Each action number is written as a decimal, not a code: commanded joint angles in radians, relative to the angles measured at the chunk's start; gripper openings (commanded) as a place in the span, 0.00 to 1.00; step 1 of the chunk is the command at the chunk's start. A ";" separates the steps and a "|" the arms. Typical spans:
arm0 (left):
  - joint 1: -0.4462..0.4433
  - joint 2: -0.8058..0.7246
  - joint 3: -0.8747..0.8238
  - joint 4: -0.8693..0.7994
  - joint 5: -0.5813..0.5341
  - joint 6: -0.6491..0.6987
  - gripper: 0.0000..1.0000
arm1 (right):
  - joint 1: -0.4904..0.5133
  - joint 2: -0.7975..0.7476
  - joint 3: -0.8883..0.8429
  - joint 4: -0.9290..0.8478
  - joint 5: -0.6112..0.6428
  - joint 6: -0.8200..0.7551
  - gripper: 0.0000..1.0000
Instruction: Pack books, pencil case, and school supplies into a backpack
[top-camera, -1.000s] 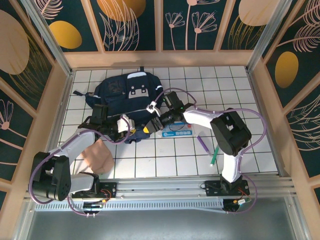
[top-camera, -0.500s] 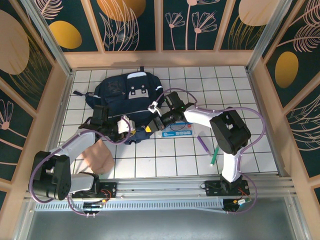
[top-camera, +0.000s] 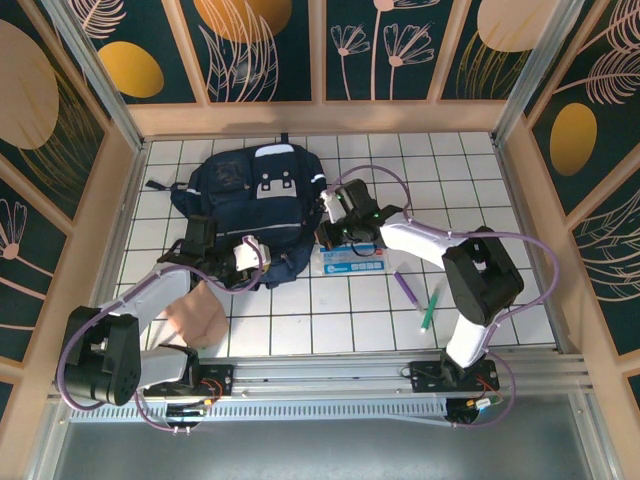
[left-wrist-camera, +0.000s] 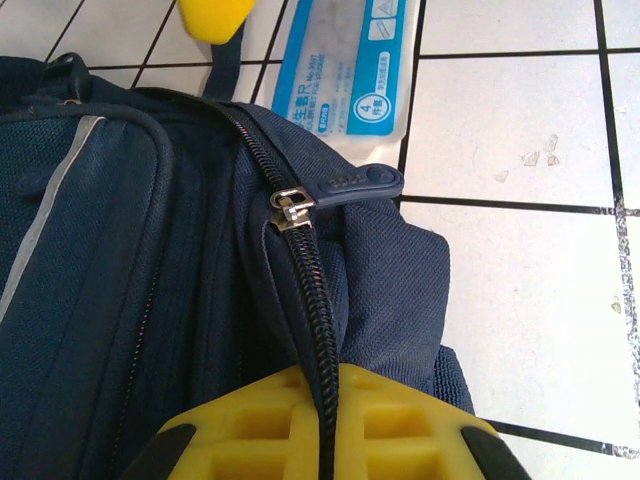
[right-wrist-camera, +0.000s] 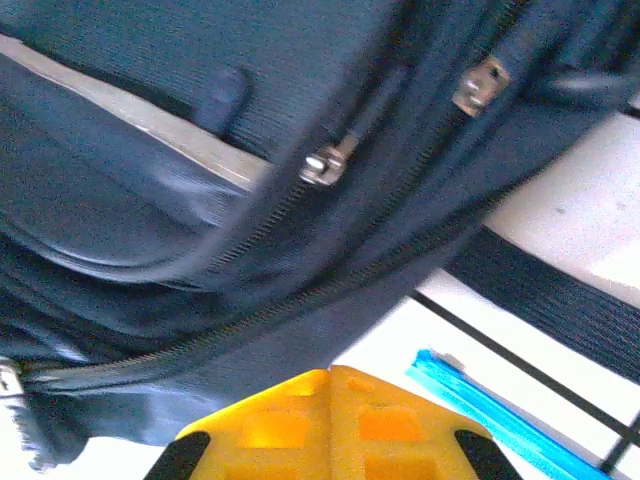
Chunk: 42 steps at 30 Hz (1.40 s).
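One backpack (top-camera: 258, 195) lay flat on the tiled table (top-camera: 470, 200), toward the back left. It was big, soft, floppy fabric that I judged would sag and bunch rather than lift as a piece, so its zipper pull (left-wrist-camera: 352, 184) and the seam beside it looked the sensible holds. My left gripper (left-wrist-camera: 322, 400) was pinched on that seam at the bag's near edge. My right gripper (right-wrist-camera: 330, 390) sat pressed together on nothing, just beside the bag. One tan pouch (top-camera: 203, 318), apparently soft, lay under my left arm. One flat blue-and-white packet (top-camera: 352, 262), probably slick, lay just beside the bag. Two pens, a purple pen (top-camera: 407, 288) and a green pen (top-camera: 429, 311), lay apart from it: light, rigid, likely to roll, best nipped mid-shaft.
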 joint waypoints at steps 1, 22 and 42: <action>0.006 -0.028 -0.010 0.003 0.012 0.025 0.01 | 0.016 -0.053 -0.040 0.019 -0.010 -0.015 0.00; -0.119 0.092 0.131 -0.118 -0.163 -0.222 0.39 | 0.053 -0.241 -0.074 0.021 0.473 0.174 0.99; -0.119 -0.003 0.072 -0.102 -0.123 -0.137 0.00 | 0.043 0.073 -0.130 0.399 -0.634 0.297 0.56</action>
